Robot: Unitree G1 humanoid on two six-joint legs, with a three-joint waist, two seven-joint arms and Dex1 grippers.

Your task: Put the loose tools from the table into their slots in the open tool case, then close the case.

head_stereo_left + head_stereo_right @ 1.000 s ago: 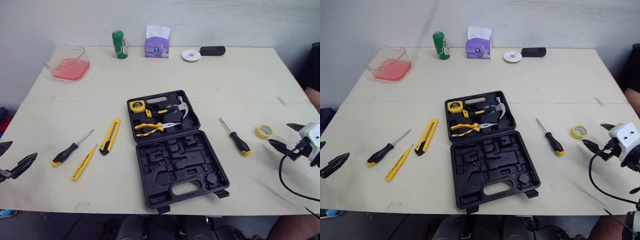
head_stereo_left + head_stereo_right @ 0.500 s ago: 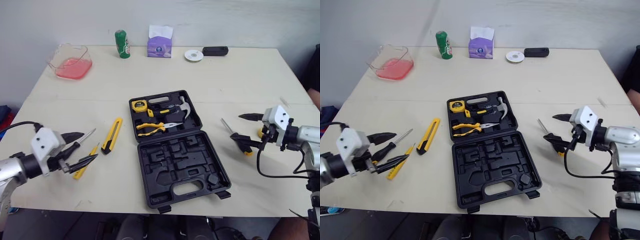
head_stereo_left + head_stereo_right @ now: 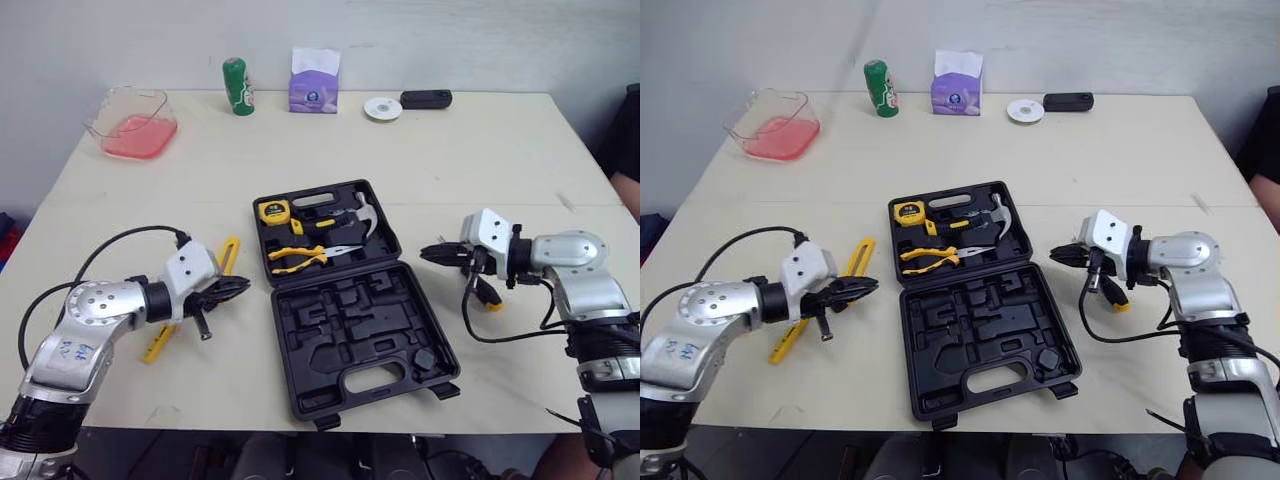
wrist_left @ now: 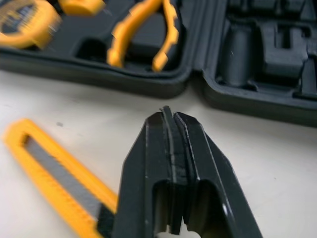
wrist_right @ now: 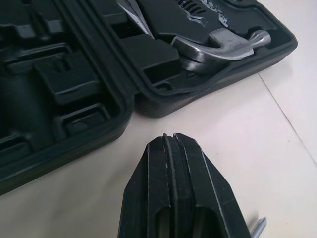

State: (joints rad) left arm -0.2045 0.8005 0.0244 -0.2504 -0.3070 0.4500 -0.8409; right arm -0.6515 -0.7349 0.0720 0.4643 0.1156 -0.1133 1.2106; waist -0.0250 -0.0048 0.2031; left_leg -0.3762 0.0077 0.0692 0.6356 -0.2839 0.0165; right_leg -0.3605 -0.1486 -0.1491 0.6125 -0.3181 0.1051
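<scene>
Case (image 3: 372,335): open, flat on the counter (image 3: 480,160), centre; lid half far, handle half near.
Far half: holds tape measure (image 3: 272,211) at left, pliers (image 3: 300,256) on the near side, hammer (image 3: 362,215) at right.
Near half: moulded slots bare.
Left gripper (image 3: 241,287): jaws together, holding nothing; low over the counter just left of the case, tips pointing right at it.
Knife (image 3: 231,254): yellow, on the counter left of the case; its near end runs under the left gripper, contact cannot tell.
Tester (image 3: 157,342): yellow, on the counter left of the knife, partly under the left arm.
Right gripper (image 3: 428,252): jaws together, holding nothing; just right of the case near its hinge, tips pointing left.
Screwdriver (image 3: 487,298): black and yellow handle, on the counter right of the case, partly under the right gripper.
Far edge: pink tub (image 3: 133,122) at left, green bottle (image 3: 235,87), tissue box (image 3: 314,80).
</scene>
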